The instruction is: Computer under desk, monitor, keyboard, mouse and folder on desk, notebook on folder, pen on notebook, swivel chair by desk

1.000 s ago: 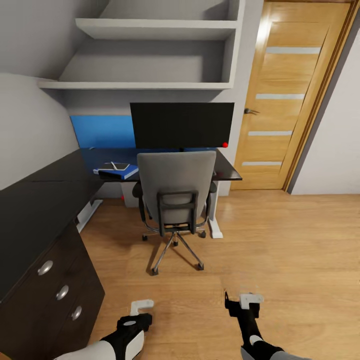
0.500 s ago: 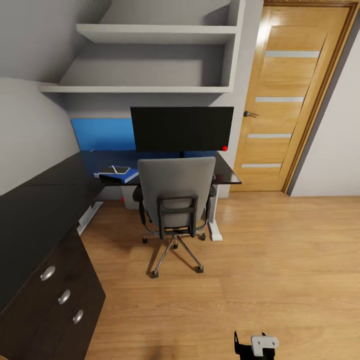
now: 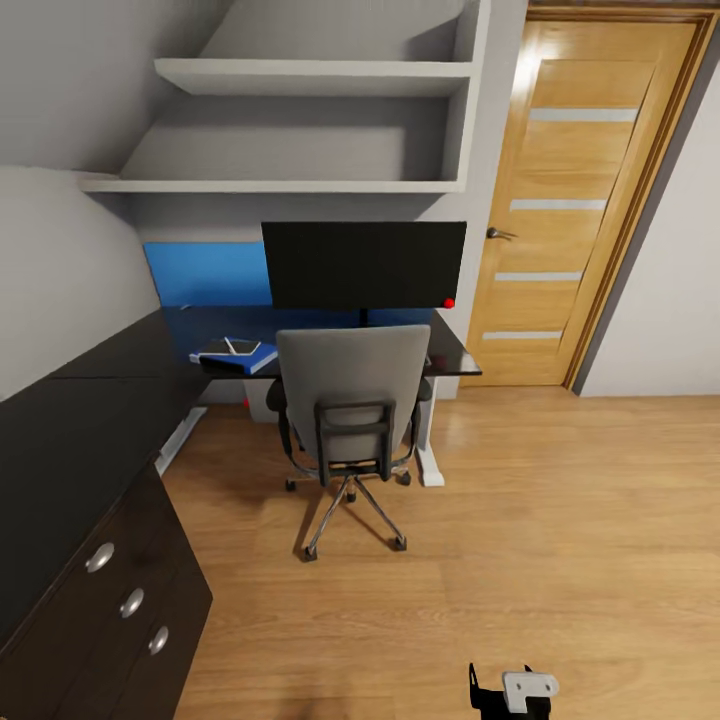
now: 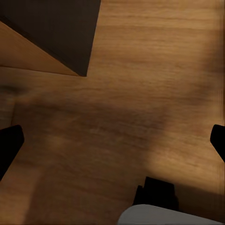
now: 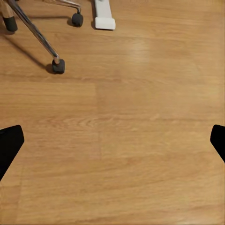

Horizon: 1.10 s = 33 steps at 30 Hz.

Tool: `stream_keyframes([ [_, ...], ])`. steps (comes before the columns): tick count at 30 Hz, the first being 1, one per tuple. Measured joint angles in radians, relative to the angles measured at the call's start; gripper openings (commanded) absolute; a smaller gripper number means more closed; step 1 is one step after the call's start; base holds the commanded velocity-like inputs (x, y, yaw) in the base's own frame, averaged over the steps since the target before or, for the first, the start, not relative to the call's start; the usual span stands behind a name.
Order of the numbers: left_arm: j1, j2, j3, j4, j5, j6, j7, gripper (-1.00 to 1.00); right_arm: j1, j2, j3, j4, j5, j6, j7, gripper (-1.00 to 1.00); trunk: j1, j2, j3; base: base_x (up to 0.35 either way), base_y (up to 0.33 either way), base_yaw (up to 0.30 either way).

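Swivel chair stood pushed up to desk, grey back toward camera, chrome star base and castors on wood floor. Was directly in front of monitor, which stood upright on desk top w/ red dot at lower right corner. Blue folder lay on desk, left of chair, near blue wall panel; on top of it a small grey notebook. Pen could not be made out, too small. Keyboard and mouse hidden behind chair back, cannot tell where. Under desk, smth pale was partly seen behind chair, not clear enough to name. Desk ran along left wall toward camera, w/ dark drawers and round silver knobs. White desk leg foot sat on floor just beside one castor. Empty grey shelves above monitor; wooden door shut, to right.

Right gripper hung over bare floor, fingers spread wide apart, holding nothing; its tip showed low in head view. Left gripper also wide apart, nothing between fingers, above floor near dark corner of desk unit.
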Motion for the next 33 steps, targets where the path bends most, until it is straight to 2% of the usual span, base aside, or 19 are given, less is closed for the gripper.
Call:
stream_keyframes([
  [14, 0.000, -0.002, 0.000, 0.000, 0.000, 0.000, -0.001, 1.00, 0.000, 0.000, 0.000, 0.000, 0.000, 0.000, 0.000, 1.00, -0.054, 0.098, 0.044, 0.000, 0.000, 0.000],
  [21, 0.000, 0.004, 0.002, -0.001, 0.001, 0.002, -0.021, 1.00, 0.000, 0.000, 0.000, 0.000, 0.000, 0.000, 0.000, 1.00, -0.054, 0.098, 0.044, 0.000, 0.000, 0.000],
  [33, 0.000, -0.009, -0.003, -0.002, -0.002, 0.013, -0.032, 1.00, 0.000, 0.000, 0.000, 0.000, 0.000, 0.000, 0.000, 1.00, -0.054, 0.098, 0.044, 0.000, 0.000, 0.000],
])
